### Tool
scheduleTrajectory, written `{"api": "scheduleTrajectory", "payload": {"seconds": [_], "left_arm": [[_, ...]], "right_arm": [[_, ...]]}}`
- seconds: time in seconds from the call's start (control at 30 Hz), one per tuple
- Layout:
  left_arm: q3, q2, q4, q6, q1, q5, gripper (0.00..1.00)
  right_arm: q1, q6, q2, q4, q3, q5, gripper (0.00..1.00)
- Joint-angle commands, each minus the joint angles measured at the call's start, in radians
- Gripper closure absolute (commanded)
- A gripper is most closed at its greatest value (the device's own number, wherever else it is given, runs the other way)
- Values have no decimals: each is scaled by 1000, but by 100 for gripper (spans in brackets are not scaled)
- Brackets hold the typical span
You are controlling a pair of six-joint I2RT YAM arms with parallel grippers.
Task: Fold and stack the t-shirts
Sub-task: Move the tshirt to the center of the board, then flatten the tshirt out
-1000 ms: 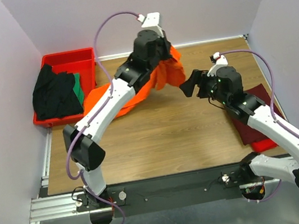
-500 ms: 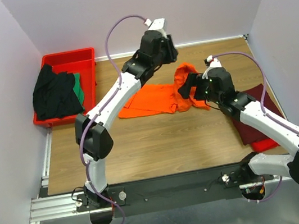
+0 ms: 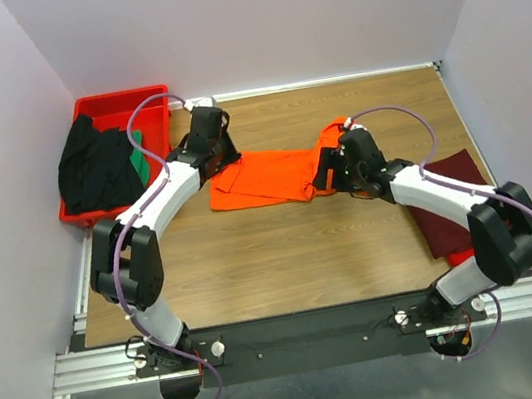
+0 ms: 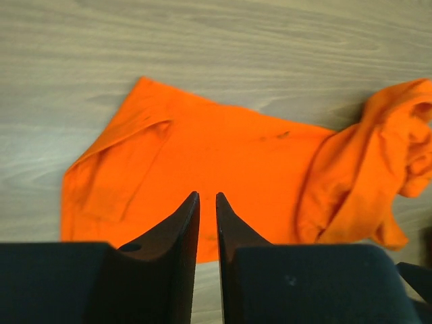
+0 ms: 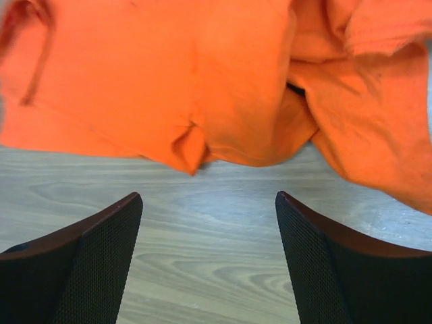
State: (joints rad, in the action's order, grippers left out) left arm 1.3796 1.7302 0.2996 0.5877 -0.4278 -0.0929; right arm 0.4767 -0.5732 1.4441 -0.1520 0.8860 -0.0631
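The orange t-shirt [image 3: 267, 174] lies spread on the wooden table, flat on its left and bunched at its right end [image 3: 332, 138]. My left gripper [image 3: 227, 155] is shut and empty well above the shirt's left part [image 4: 223, 155]. My right gripper [image 3: 326, 178] is open and empty, low over bare wood at the shirt's near edge [image 5: 202, 67], beside the bunched end. The maroon t-shirt [image 3: 453, 195] lies flat at the right. The black t-shirt [image 3: 94, 171] is heaped over the green t-shirt [image 3: 140, 154] in the red tray.
The red plastic tray [image 3: 130, 105] stands at the back left corner by the wall. A red piece [image 3: 467, 257] shows under the maroon shirt's near edge. Walls close in the left, back and right sides.
The orange shirt, held up by my left gripper a second ago, now lies on the table. My left arm let go and swung left and down. My right gripper came down to the shirt's near edge.
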Motion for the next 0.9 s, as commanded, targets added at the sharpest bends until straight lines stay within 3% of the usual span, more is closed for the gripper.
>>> {"api": "scheduleTrajectory", "payload": {"seconds": [0.0,0.33,0.63,0.87], "left_arm": [[-85,-55,-51,31,24,-28,77],[-154,-21,-10,12,46,-134,76],[-90,91,30,-40,46,-149,60],[-24,176,79,-92,37,-191,60]], "right_arm": [[10,-24,87,-3,50,-23,14],[20,-25,148,-1,82,-52,16],[19,-21,136,0,65,-58,16],[20,-10,131,5,57,-66,16]]}}
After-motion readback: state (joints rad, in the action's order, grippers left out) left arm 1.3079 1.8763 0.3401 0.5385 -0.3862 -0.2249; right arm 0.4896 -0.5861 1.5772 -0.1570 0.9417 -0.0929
